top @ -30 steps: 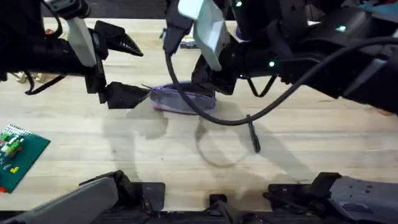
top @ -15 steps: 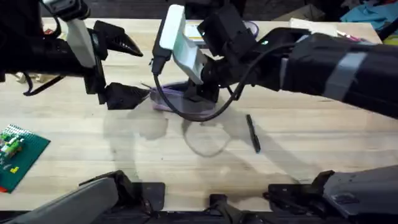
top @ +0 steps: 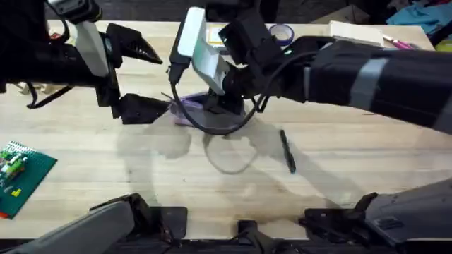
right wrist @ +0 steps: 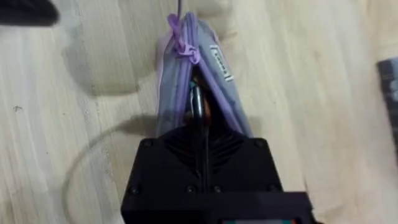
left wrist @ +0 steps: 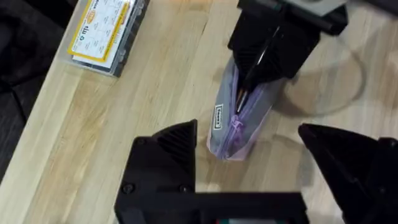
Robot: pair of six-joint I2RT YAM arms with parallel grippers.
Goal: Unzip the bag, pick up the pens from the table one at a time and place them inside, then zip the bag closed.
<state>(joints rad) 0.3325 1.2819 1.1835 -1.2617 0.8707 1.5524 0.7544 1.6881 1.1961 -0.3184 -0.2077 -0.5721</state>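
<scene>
The right gripper [top: 224,107] is pressed down at the open mouth of the bag [top: 192,111], its two black fingers brought together with no gap between them; in the left wrist view the right gripper [left wrist: 255,74] shows a thin dark pen running between its fingertips, but whether it grips anything I cannot tell. The left gripper [top: 145,77] stands wide open at the bag's near end, both fingers well above the fabric, holding nothing. The bag [right wrist: 186,74] is grey with lilac edging, lying on the surface [top: 141,169] near its middle, its zipper parted along the top so that a dark slit with something orange inside shows, and a lilac pull sits at the end toward the left gripper. A small white label is sewn on its side. One dark pen [top: 287,150] lies on the surface, apart from the bag, on the right arm's side.
</scene>
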